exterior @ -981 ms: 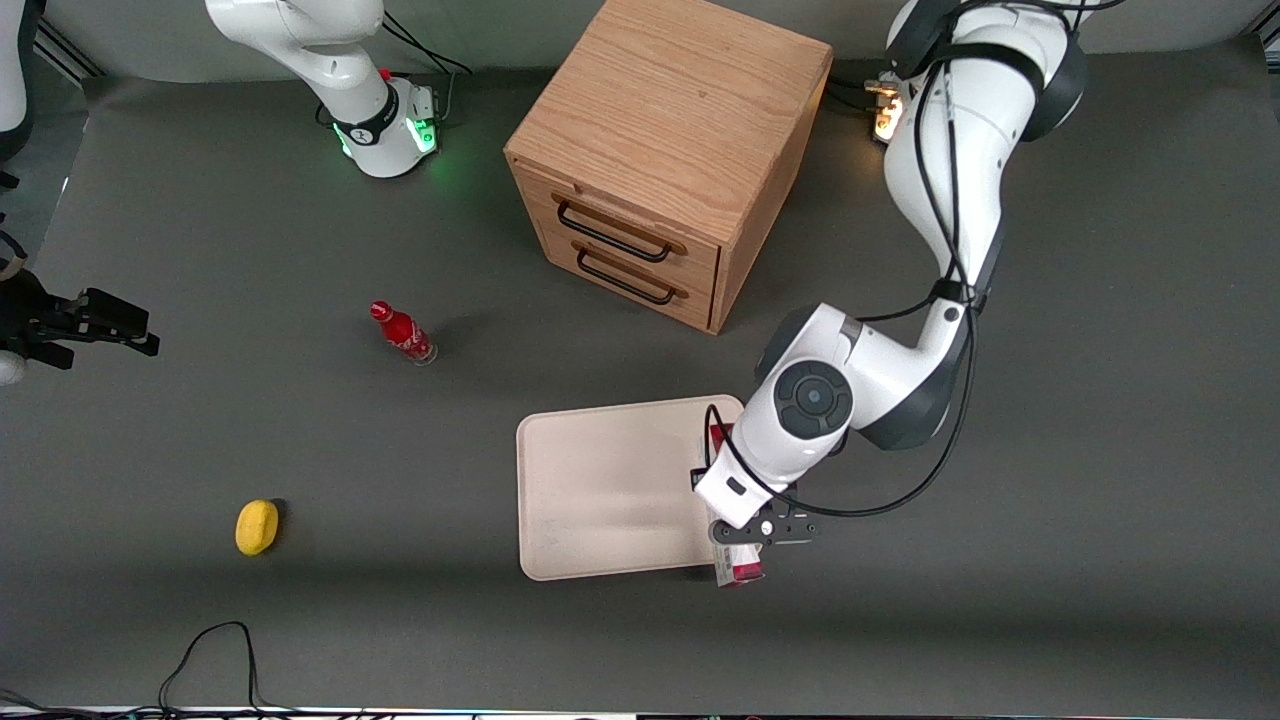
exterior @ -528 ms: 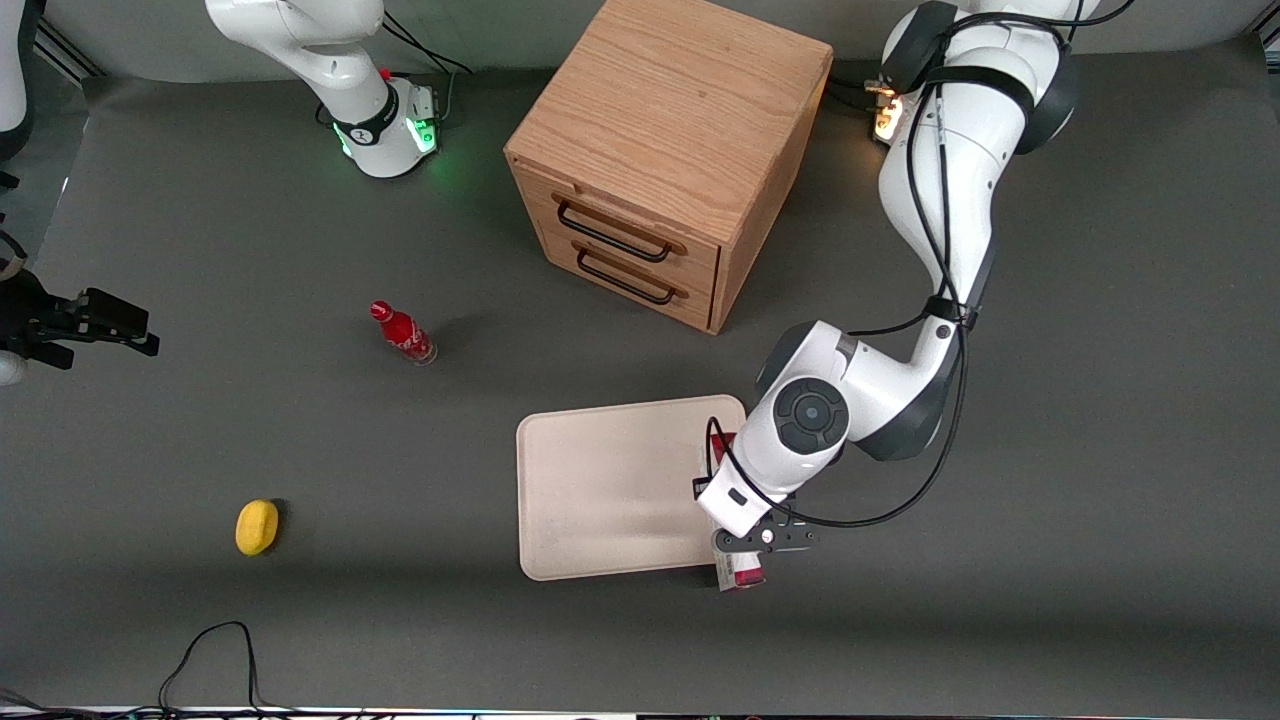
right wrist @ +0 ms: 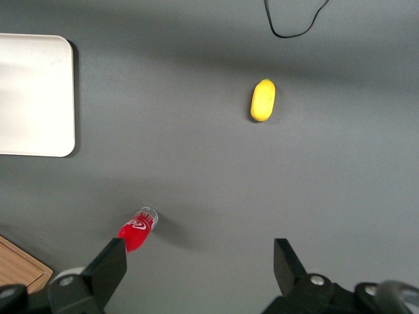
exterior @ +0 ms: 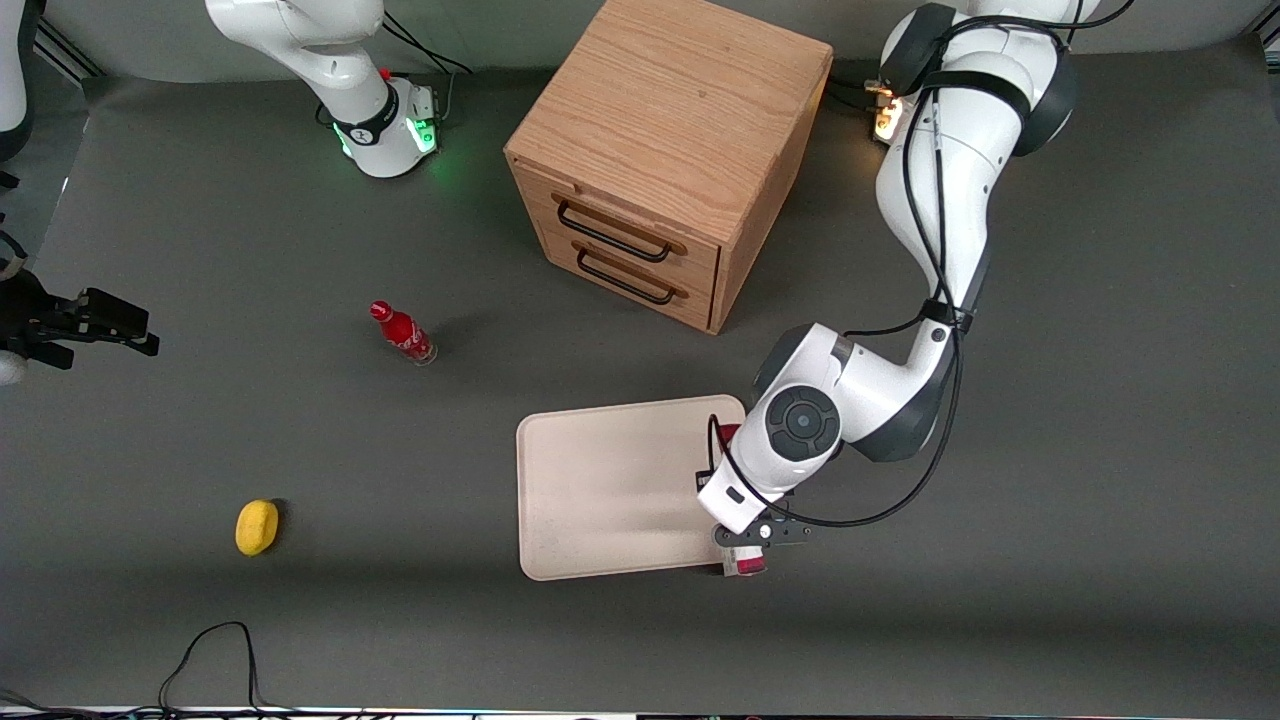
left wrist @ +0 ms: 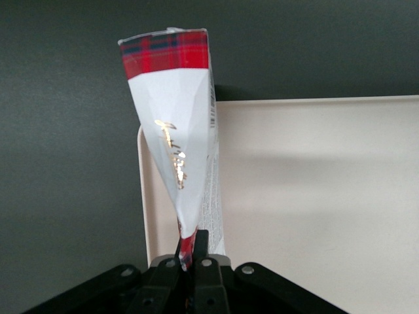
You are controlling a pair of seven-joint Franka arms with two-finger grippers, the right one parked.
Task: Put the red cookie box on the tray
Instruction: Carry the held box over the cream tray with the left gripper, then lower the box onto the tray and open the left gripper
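Dark grey table, wooden drawer cabinet [exterior: 668,150] upper centre of the front view. Gripper [exterior: 757,533] at the tray's [exterior: 610,490] lower-right edge, clamped on the red cookie box [exterior: 748,565]. Since a second ago the box has come lower and still pokes out below the tray's edge. It partly overhangs the rim, so move inward before release.
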